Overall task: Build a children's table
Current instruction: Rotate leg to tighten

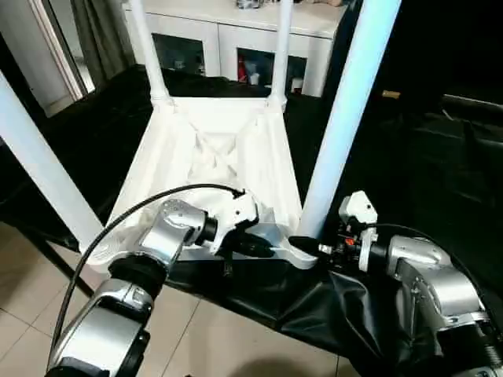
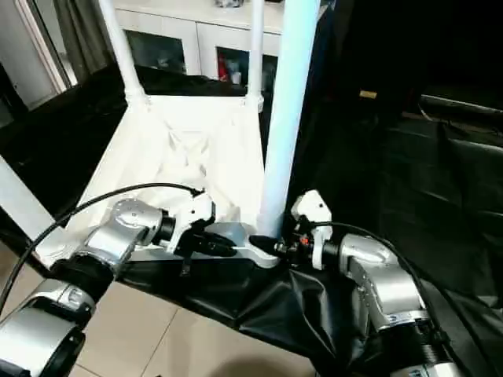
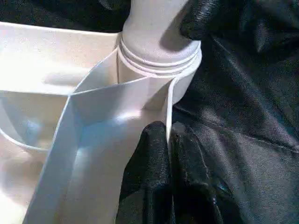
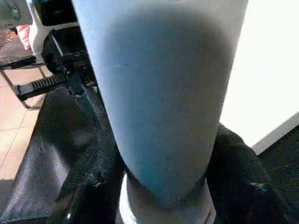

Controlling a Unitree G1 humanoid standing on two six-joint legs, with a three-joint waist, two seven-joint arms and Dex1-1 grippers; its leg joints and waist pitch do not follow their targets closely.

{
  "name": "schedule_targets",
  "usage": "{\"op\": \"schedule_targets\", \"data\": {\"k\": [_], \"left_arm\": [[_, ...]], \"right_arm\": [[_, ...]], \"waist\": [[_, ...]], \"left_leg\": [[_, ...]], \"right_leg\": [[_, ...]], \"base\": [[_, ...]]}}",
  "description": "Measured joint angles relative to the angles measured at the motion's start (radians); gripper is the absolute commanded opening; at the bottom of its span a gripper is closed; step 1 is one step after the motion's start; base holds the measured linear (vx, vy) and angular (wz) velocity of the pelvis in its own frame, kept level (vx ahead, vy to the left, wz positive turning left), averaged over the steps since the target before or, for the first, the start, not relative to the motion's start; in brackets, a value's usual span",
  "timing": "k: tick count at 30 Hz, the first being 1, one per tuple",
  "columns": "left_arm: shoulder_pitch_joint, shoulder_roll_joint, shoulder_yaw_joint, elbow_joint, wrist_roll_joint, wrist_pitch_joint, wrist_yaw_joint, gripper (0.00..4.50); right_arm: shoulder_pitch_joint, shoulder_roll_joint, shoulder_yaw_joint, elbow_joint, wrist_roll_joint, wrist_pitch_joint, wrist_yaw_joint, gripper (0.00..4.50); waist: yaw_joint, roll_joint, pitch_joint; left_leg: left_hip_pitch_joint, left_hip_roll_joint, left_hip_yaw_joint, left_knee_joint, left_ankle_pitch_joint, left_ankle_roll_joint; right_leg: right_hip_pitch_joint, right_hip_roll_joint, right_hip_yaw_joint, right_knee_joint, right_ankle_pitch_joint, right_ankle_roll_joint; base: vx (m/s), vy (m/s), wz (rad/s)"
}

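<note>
The children's table (image 1: 212, 149) lies upside down on black cloth, its ribbed underside facing up. Legs stand in the sockets: far left (image 1: 145, 47), far right (image 1: 281, 47), near left (image 1: 39, 165) and near right (image 1: 346, 102). My left gripper (image 1: 263, 250) is shut on the thin rim wall beside the near right socket, and its fingers (image 3: 152, 154) pinch that wall. My right gripper (image 1: 310, 245) is closed around the base of the near right leg (image 4: 163, 93), with a finger (image 4: 93, 182) on each side of it.
The black-draped table (image 1: 440, 181) carries the work, and its front edge runs just under my grippers. Tiled floor (image 1: 196, 338) lies below. A white cabinet with glass doors (image 1: 236, 39) stands behind. A black cable (image 1: 118, 220) loops over my left forearm.
</note>
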Motion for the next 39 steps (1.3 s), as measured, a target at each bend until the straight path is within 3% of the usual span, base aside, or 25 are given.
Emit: {"op": "schedule_targets", "data": {"k": [7, 12, 18, 23, 26, 28, 31, 35, 39], "left_arm": [[-0.014, -0.021, 0.001, 0.025, 0.011, 0.000, 0.062, 0.00], [-0.099, -0.144, 0.009, 0.161, 0.051, 0.009, 0.312, 0.00], [-0.160, -0.243, 0.011, 0.254, 0.063, 0.032, 0.516, 0.00], [-0.187, -0.280, 0.021, 0.301, 0.076, 0.025, 0.578, 0.00], [-0.189, -0.279, 0.021, 0.308, 0.077, 0.012, 0.579, 0.00], [-0.189, -0.273, 0.019, 0.310, 0.077, 0.003, 0.568, 0.00], [-0.187, -0.256, 0.020, 0.310, 0.075, -0.014, 0.524, 0.00], [-0.165, -0.203, 0.025, 0.285, 0.065, -0.043, 0.429, 0.00], [-0.127, -0.142, 0.024, 0.233, 0.055, -0.070, 0.301, 0.00]], "right_arm": [[0.004, 0.028, -0.013, 0.019, -0.025, -0.033, -0.062, 1.99], [0.014, 0.137, -0.102, 0.061, -0.075, -0.067, -0.353, 1.95], [0.008, 0.276, -0.163, 0.058, -0.141, -0.058, -0.678, 1.95], [-0.008, 0.321, -0.177, 0.061, -0.180, -0.057, -0.796, 1.94], [-0.007, 0.318, -0.178, 0.062, -0.176, -0.062, -0.787, 1.94], [-0.002, 0.294, -0.180, 0.062, -0.154, -0.065, -0.737, 2.49], [0.016, 0.240, -0.180, 0.049, -0.107, -0.064, -0.591, 2.66], [0.023, 0.145, -0.142, 0.016, -0.069, -0.028, -0.420, 3.13], [0.028, 0.059, -0.105, -0.019, -0.038, 0.015, -0.250, 3.13]], "waist": [[0.000, -0.001, 0.000], [-0.004, -0.001, 0.000], [-0.004, 0.000, -0.001], [-0.004, 0.000, -0.001], [-0.004, 0.001, -0.002], [-0.003, 0.001, -0.002], [-0.003, 0.001, -0.001], [-0.012, 0.002, -0.001], [-0.013, 0.003, -0.001]], "left_leg": [[0.000, 0.000, 0.000, 0.000, 0.000, 0.000], [0.000, -0.001, 0.000, 0.002, 0.000, 0.000], [0.000, -0.002, -0.001, 0.002, 0.000, 0.000], [-0.001, -0.003, -0.001, 0.002, 0.000, 0.000], [-0.001, -0.003, -0.001, 0.002, 0.000, 0.000], [-0.001, -0.003, -0.001, 0.001, 0.000, 0.000], [-0.001, -0.002, -0.001, 0.000, 0.000, 0.000], [-0.001, -0.002, -0.002, -0.002, 0.000, 0.000], [0.000, -0.001, -0.002, -0.003, 0.000, 0.000]], "right_leg": [[0.000, 0.000, 0.000, 0.000, 0.000, 0.000], [0.001, 0.000, 0.002, -0.001, -0.002, 0.004], [0.002, 0.000, 0.002, -0.001, -0.002, 0.004], [0.003, 0.000, 0.004, -0.002, -0.001, 0.003], [0.003, 0.000, 0.004, -0.002, -0.001, 0.003], [0.003, 0.000, 0.004, -0.002, -0.001, 0.003], [0.002, 0.000, 0.003, -0.001, -0.001, 0.003], [0.001, 0.001, 0.002, -0.001, -0.001, 0.003], [0.001, 0.001, 0.001, -0.001, -0.001, 0.003]], "base": [[0.000, 0.000, 0.00], [0.000, 0.000, 0.00], [0.000, 0.000, 0.00], [0.000, 0.000, 0.00], [0.000, 0.000, 0.00], [0.000, 0.000, 0.00], [0.000, 0.000, 0.00], [0.000, 0.000, 0.00], [0.000, 0.000, 0.00]]}}
